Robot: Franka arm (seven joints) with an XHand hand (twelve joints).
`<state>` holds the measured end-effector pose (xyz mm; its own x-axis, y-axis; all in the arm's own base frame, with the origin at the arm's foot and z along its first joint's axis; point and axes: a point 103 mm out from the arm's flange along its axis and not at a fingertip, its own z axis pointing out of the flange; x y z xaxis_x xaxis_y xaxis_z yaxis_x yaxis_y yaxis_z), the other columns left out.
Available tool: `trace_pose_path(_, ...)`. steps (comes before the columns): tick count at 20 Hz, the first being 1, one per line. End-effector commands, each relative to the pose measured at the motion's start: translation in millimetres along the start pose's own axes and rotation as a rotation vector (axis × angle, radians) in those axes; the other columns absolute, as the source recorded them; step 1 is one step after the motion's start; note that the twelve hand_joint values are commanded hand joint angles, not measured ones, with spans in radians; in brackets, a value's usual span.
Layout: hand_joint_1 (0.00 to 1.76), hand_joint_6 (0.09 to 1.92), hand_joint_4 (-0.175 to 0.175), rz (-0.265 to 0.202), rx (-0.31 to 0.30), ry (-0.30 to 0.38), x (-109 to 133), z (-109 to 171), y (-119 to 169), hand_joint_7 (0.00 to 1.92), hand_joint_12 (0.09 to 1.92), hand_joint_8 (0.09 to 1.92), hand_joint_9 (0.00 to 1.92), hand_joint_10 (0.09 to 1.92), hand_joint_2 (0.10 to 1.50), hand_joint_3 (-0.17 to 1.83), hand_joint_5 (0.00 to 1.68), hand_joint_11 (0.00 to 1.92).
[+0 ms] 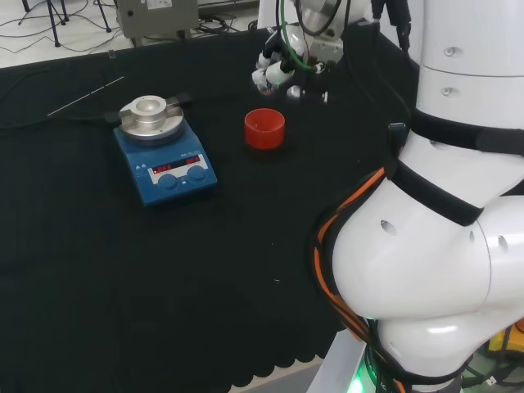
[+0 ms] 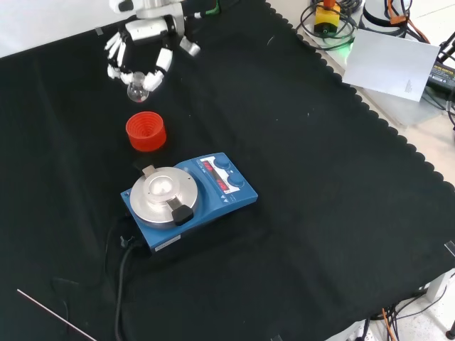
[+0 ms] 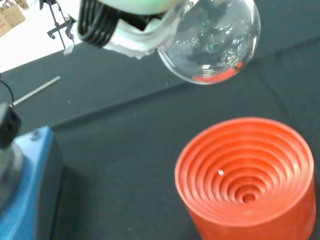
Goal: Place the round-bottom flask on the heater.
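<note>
Hand: your black and white fingered hand (image 2: 138, 53) hangs above the cloth near the top left of the front view, with its fingers curled round the flask.
Flask: the clear glass round-bottom flask (image 3: 212, 42) sits in that grasp, its bulb hanging below the fingers (image 3: 135, 35). You can see it in the front view as a small clear ball (image 2: 137, 91) under the fingertips, clear of the cloth.
Stand: the red ribbed ring stand (image 2: 146, 131) is empty. In the wrist view the bulb hangs above it and apart from it (image 3: 247, 182); in the front view the stand lies just below the hand.
Heater: the blue hotplate with a round silver top plate (image 2: 162, 193) sits nearer the camera than the stand in the front view. In the head view it stands left of the red stand (image 1: 264, 128), near it but apart. Nothing rests on its plate (image 1: 150, 115).
Cable: a black lead (image 2: 121, 284) runs from the heater toward the front view's bottom edge.
Rod: a thin metal rod (image 1: 86, 96) lies on the black cloth (image 1: 164, 278) to the left of the heater in the head view, apart from it.
</note>
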<state>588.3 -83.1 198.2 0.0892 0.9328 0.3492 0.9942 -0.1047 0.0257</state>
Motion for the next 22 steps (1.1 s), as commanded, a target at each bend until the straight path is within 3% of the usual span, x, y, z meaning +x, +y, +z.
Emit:
trace_pose_path(1, 1.12, 0.56, 0.175, 0.015, 0.022, 0.011, 15, -22, -14, 0.71, 1.27, 0.56, 0.87, 0.49, 0.74, 0.48, 1.30, 0.49)
trace_pose_path(12, 1.12, 0.56, 0.175, -0.017, 0.051, 0.021, 56, -28, -2, 0.71, 1.26, 0.56, 0.86, 0.49, 0.74, 0.49, 1.30, 0.49)
trace_pose_path(22, 1.12, 0.55, 0.175, -0.064, 0.088, 0.055, 104, -8, 32, 0.71, 1.26, 0.56, 0.86, 0.49, 0.73, 0.50, 1.30, 0.49)
